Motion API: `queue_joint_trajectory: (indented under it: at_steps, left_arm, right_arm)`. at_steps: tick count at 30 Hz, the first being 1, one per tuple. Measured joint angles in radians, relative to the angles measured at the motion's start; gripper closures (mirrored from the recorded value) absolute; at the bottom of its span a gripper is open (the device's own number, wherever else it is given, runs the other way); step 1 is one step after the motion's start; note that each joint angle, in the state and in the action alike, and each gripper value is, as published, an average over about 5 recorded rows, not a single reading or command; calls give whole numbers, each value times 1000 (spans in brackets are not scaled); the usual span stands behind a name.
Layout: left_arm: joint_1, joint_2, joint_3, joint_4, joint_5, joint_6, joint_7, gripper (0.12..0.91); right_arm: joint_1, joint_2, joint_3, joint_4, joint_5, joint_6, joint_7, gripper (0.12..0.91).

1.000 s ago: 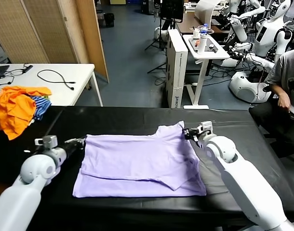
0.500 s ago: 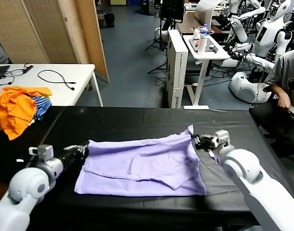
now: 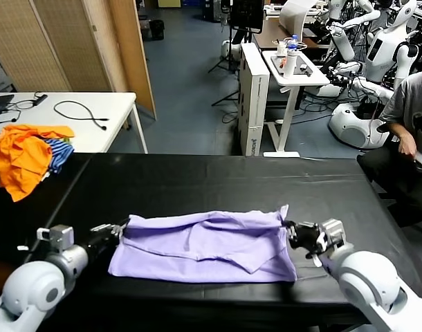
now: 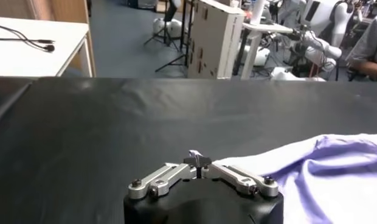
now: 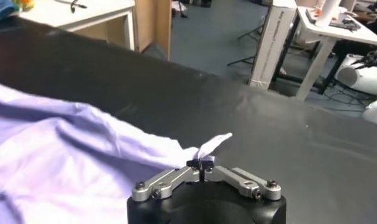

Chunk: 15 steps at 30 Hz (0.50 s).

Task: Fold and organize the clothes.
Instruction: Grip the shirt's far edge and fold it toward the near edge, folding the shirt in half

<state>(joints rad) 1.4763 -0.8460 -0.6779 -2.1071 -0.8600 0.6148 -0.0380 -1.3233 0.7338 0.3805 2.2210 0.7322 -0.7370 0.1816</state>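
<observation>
Two tools pinch opposite corners of the lavender T-shirt (image 3: pixel 207 246) on the black bench (image 3: pixel 197 180): the left tool (image 3: pixel 117 229) and right tool (image 3: pixel 294 232) are each clamped on cloth, the shirt stretched between them.

Black table (image 3: pixel 197 176) (cloth-covered) carries the lavender T-shirt (image 3: pixel 204 247).
</observation>
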Motion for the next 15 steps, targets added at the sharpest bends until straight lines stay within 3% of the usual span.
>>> queue_joint_trajectory:
  at_steps: [15]
  left_arm:
    - [107, -18, -101, -30, 5, -15, 12, 885]
  right_arm:
    - [-91, -10, 30, 31, -5, 1, -6, 885]
